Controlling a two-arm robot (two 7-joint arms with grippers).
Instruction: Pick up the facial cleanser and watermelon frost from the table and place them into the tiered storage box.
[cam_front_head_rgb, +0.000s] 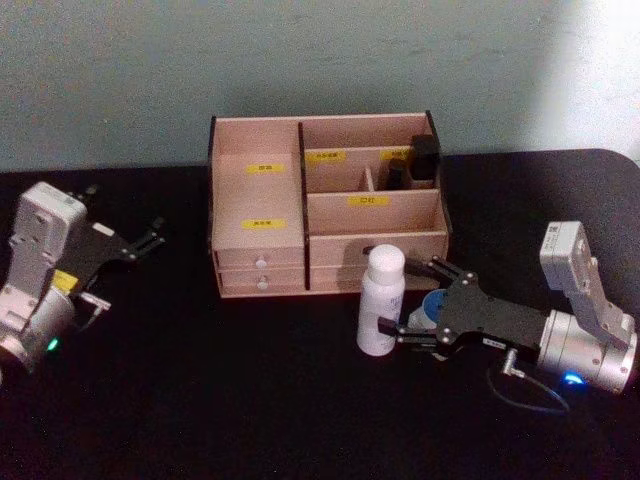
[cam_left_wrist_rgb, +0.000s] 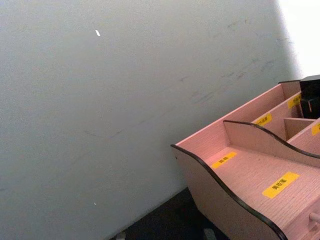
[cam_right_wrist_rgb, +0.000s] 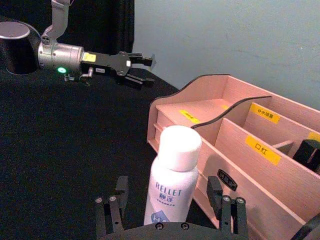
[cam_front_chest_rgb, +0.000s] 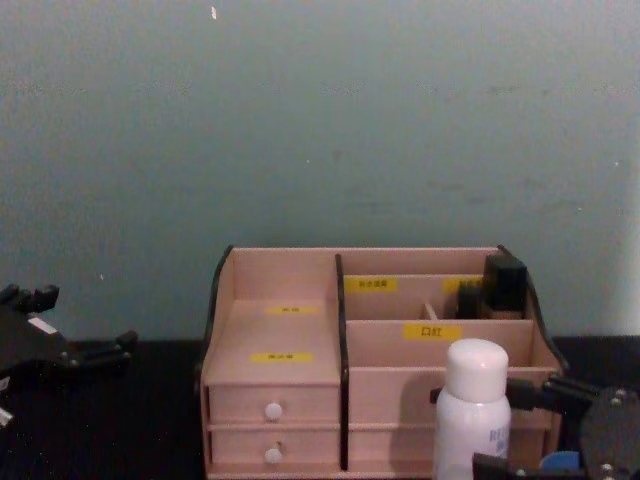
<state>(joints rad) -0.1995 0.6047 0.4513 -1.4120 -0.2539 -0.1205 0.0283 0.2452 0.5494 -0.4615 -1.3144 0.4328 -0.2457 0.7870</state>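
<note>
Toppling looked likeliest: the right pincer (cam_front_head_rgb: 408, 295), open astride the facial cleanser (cam_front_head_rgb: 381, 300), might close off-centre and tip it. The left pincer (cam_front_head_rgb: 150, 235) idled open at the bench's left.

Seemingly a lab's test corner. A black surface (cam_front_head_rgb: 200, 400) meets a plain, scuffed teal wall (cam_front_head_rgb: 300, 60), and a wooden box (cam_front_head_rgb: 255, 140) with yellow labels stands on it.

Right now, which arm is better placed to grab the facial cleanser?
Right. The right gripper is at the facial cleanser, open fingers on either side of it; the left gripper sits far off, left of the tiered storage box.
</note>
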